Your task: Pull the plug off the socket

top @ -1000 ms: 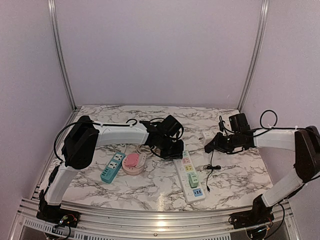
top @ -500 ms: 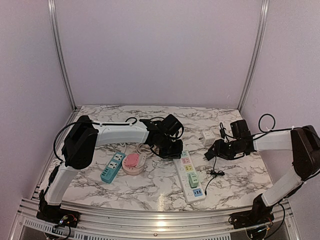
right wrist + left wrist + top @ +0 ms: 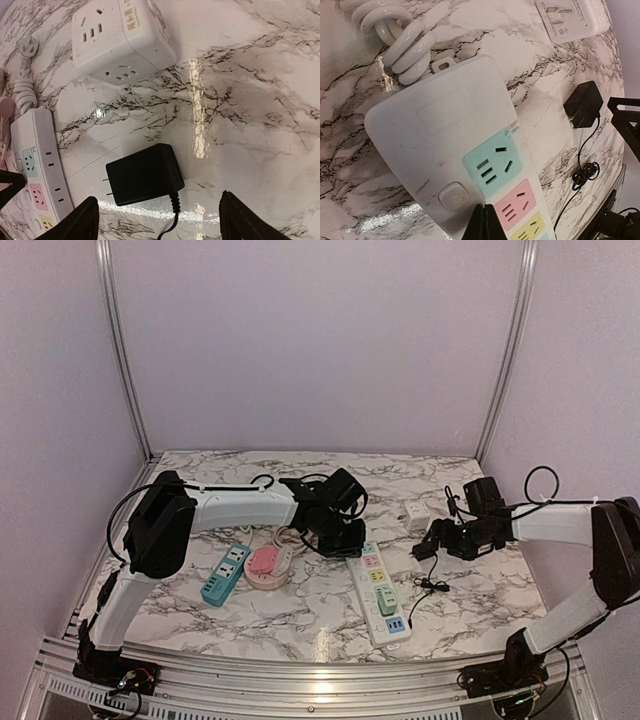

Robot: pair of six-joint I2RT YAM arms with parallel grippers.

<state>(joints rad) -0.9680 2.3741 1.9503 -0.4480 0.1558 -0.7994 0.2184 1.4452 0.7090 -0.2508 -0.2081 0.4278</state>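
The black plug [image 3: 145, 174] lies flat on the marble table, prongs pointing left, free of any socket. It also shows in the left wrist view as the black plug [image 3: 583, 104]. My right gripper [image 3: 160, 225] hovers just over it, open, with one finger on each side and not touching it. Its thin cord [image 3: 430, 586] trails toward the front. My left gripper [image 3: 484, 224] is shut with nothing in it, its tips pressing on the switch end of the long white socket strip [image 3: 445, 125]. From above, the left gripper [image 3: 345, 540] sits on the strip [image 3: 380, 592] and the right gripper [image 3: 426, 546] is to its right.
A white cube socket [image 3: 120, 40] sits behind the plug, also seen from above [image 3: 416, 512]. The strip's coiled white cable [image 3: 395, 35] lies at its far end. A blue strip [image 3: 225, 575] and a pink round socket [image 3: 265, 562] lie to the left.
My right gripper has opened and let go of the plug, which now rests on the table with its cord settled. The left arm has not moved.
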